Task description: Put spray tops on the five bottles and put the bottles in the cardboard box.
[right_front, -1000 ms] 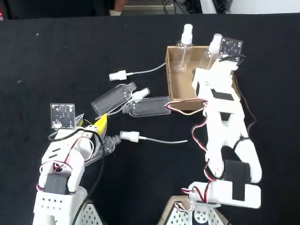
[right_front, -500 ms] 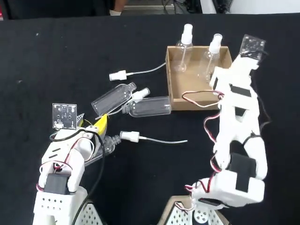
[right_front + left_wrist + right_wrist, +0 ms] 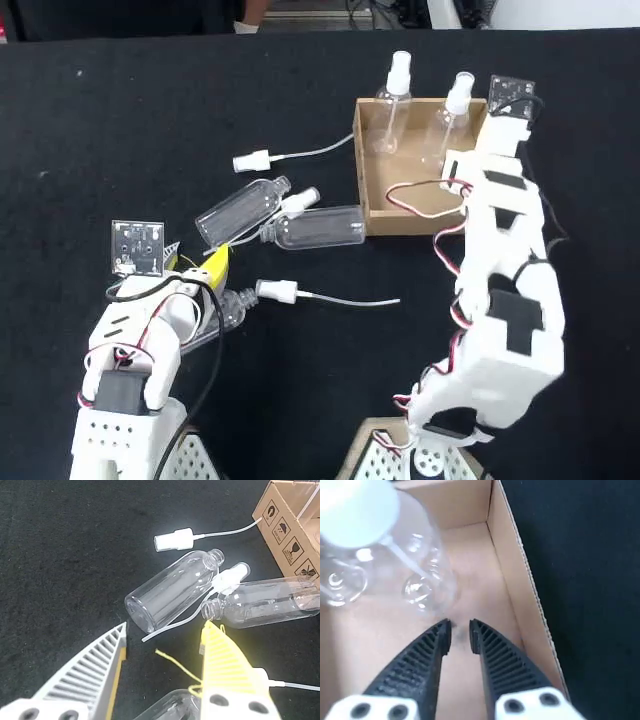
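Note:
The cardboard box holds two upright bottles with spray tops. My right gripper hangs inside the box beside the nearer bottle, shut with nothing between its fingers. Two uncapped bottles lie left of the box, with a spray top between them. My left gripper stands open over a third lying bottle, which sits low between its white and yellow fingers. Two more spray tops with long tubes lie loose.
The black table has free room at the far left and along the back. My right arm stretches along the box's right wall. The box corner shows in the left wrist view.
The right arm swung off to the right, away from the bottle in the box, then came back a little over the box's right edge. The left arm has kept still.

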`<state>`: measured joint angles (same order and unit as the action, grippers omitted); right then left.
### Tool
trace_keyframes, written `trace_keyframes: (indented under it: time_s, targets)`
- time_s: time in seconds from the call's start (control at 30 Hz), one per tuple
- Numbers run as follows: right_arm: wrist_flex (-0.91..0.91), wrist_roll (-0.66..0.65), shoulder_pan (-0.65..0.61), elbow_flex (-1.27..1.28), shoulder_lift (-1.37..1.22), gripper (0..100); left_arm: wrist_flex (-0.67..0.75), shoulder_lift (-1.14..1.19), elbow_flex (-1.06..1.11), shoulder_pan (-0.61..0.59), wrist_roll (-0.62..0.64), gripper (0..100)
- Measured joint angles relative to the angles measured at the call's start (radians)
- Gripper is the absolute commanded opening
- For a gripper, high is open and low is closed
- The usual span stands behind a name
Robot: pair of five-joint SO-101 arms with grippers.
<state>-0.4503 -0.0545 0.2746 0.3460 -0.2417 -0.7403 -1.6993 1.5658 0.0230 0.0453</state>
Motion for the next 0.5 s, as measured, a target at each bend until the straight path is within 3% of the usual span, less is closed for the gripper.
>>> trace_keyframes:
  time_s: [0.5]
  targets:
    - [0.009,0.002,-0.049,-0.097,-0.092,2.8,0.000,0.000,0.002,-0.034,-0.002,23]
